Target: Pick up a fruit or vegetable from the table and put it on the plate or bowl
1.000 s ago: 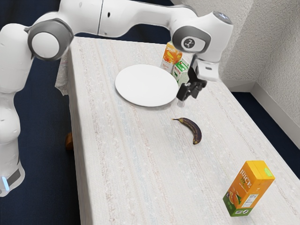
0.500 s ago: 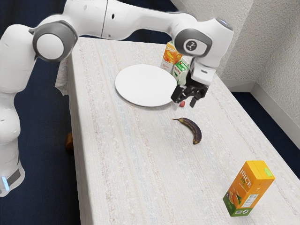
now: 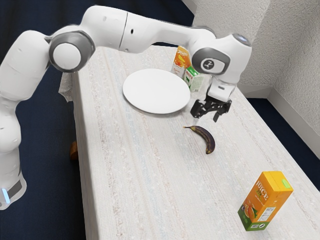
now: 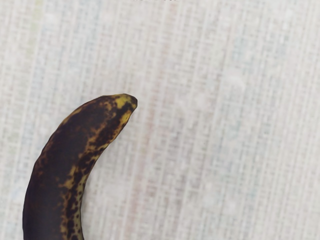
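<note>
Arm [image 3: 150, 32] reaches across plate [image 3: 155, 90], claw [image 3: 208, 115] open, pointing down nr banana [image 3: 205, 138].

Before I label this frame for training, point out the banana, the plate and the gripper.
banana [image 3: 207, 137], exterior view, middle of its body.
plate [image 3: 152, 91], exterior view, bare centre.
gripper [image 3: 207, 117], exterior view, midway between fingertips.
</note>
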